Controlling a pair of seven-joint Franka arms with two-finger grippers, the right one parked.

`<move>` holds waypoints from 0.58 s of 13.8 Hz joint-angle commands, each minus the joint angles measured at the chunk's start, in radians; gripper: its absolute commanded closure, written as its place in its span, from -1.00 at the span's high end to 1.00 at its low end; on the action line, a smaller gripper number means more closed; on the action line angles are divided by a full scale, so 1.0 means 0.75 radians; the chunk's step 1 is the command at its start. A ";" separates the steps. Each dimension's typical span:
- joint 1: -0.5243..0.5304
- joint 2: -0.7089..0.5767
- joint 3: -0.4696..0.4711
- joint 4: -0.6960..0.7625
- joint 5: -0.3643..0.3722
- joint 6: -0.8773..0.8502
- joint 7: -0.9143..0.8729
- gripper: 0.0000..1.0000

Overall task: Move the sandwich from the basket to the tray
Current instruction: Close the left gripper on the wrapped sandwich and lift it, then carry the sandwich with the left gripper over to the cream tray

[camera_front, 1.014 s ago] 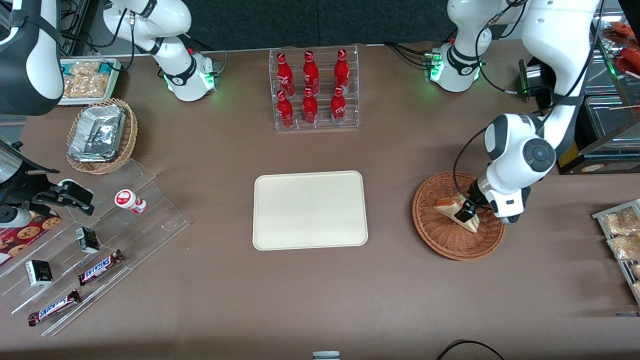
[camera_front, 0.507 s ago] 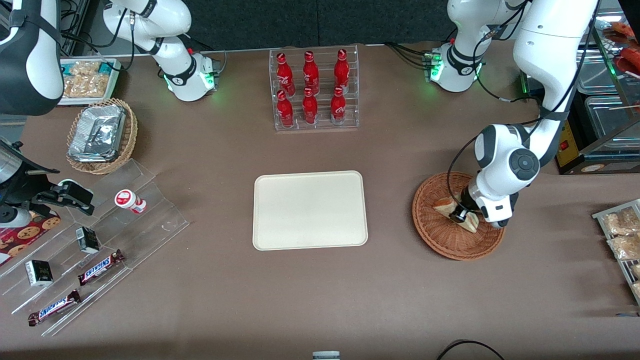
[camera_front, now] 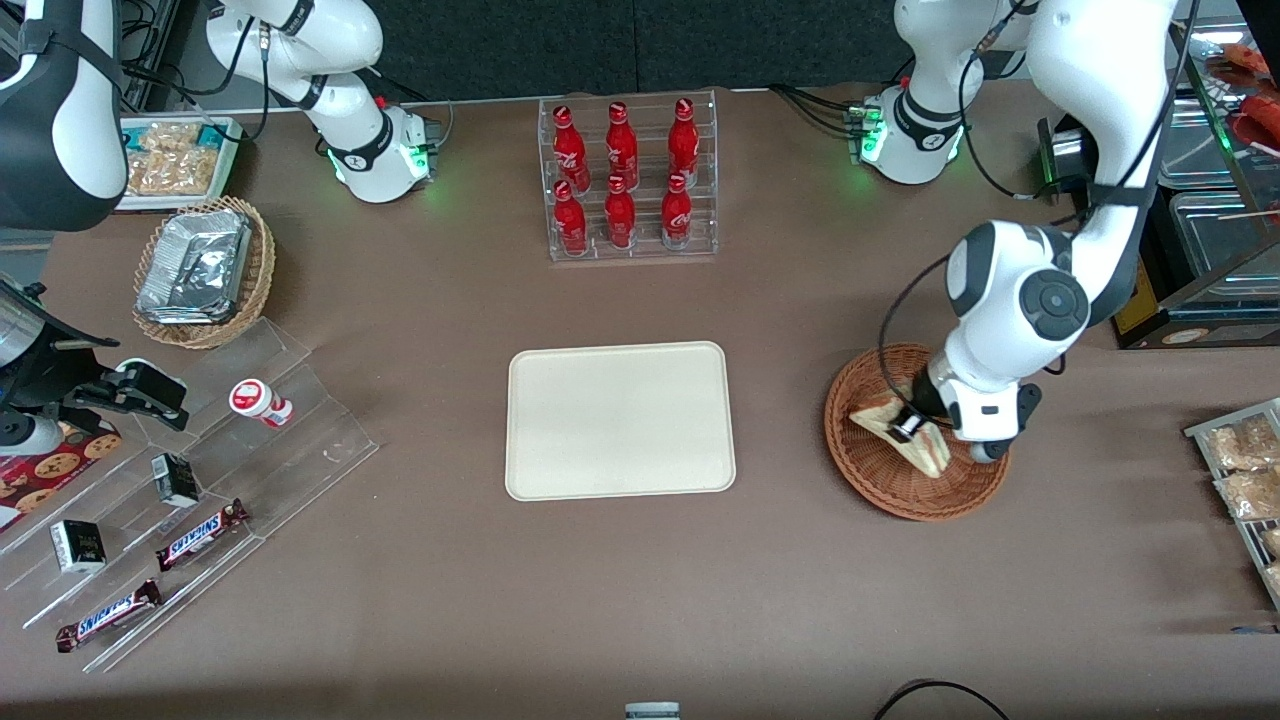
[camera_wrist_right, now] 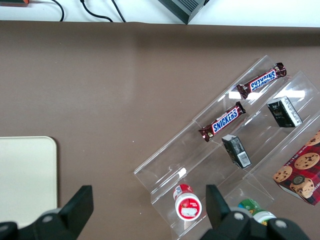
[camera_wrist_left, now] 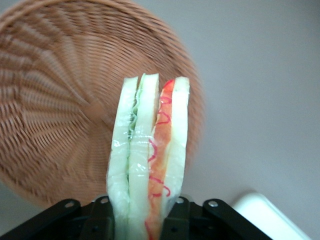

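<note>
reddish wicker fills most of the wrist view: the basket lies below the sandwich, and the weave looks smeared, as it would with the camera in motion. the sandwich stands on edge between the two dark fingers of the gripper, pale bread outside, green and red-orange filling inside, clear wrap stretched over it. the fingers press both flat faces, so the claw is closed on the sandwich at about the wedge's own thickness, with no gap showing.

in the front view the gripper hangs over the basket, toward the working arm's end of the table, and the sandwich juts out of it at a slant, its low corner toward the rim nearer the camera. i cannot tell whether that corner touches the weave or is just clear of it.

i judge the grasp made and the lift just starting. the tray sits bare in the middle of the table, well apart from the basket, and its pale corner shows in the wrist view.

the next move calls for a rise high enough to clear the rim, then a level carry sideways to above the tray, and a gentle lowering before release. the wrap is slick and the bread soft, so a firm but light hold seems wise.
</note>
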 commanded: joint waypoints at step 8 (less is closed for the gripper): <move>-0.578 0.549 0.005 0.922 0.005 -0.374 0.096 -0.97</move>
